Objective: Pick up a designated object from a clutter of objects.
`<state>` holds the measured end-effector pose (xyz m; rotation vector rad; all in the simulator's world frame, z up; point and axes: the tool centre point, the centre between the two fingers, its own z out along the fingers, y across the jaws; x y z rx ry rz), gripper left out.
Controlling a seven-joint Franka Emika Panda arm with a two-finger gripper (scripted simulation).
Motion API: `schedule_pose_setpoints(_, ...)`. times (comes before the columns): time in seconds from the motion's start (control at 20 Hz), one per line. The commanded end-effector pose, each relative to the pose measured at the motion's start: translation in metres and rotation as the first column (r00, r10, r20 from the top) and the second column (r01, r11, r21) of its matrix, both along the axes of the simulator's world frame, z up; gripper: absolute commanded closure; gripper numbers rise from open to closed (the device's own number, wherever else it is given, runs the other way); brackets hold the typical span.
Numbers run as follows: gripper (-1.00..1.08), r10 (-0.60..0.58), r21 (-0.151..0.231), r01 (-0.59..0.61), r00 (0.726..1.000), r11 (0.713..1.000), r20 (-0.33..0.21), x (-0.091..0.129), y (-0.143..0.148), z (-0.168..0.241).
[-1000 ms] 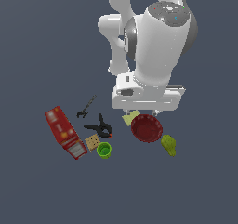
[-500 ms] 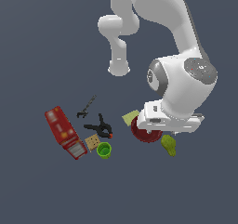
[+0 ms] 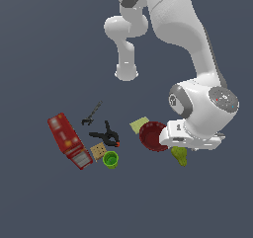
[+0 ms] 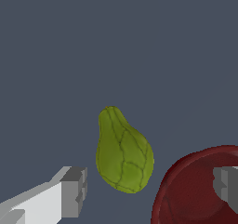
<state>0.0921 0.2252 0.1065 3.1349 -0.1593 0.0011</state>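
1. Arm's folded right down over the table [image 3: 44, 49] – in the exterior view you see the base far back, upper links arching toward that view's right, wrist bent low w/ the white hand body just above the clutter's right end.
2. Hand [image 4: 151, 188] is spread wide: wrist view shows one fingertip [image 4: 74, 190] on one side of the olive pear-like lump [image 4: 123, 151] and the other fingertip [image 4: 227, 183] over the red bowl [image 4: 200, 190]. Nothing held.
3. Your target, the olive lump [image 3: 180, 155], lies on the table just beside the red bowl [image 3: 153, 136], on the exterior view's right of it, partly tucked under the hand.
4. Lump's long axis: lying flat, narrow neck pointing away from the hand, fat end nearest it, roughly midway between the fingertips but closer to the bare one.
5. Touching the bowl or not – can't tell; wrist view shows a thin gap.
6. Rest of the clutter sits toward the exterior view's left: yellow square [image 3: 139, 125], black clamp [image 3: 106, 136], green cup [image 3: 110, 159], red box [image 3: 69, 140].
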Motion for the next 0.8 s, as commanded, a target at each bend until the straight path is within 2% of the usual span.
schedule_pose_setpoints(0.0,-0.92,-0.006,0.002,0.006,1.000,1.000,0.000,0.000,0.008,-0.009)
schedule_pose_setpoints(0.45,-0.92,-0.008,0.002,0.008,1.000,1.000,-0.002,-0.001,0.013,-0.018)
schedule_pose_setpoints(0.75,-0.92,-0.009,0.002,0.009,1.000,1.000,-0.001,-0.002,0.013,-0.045)
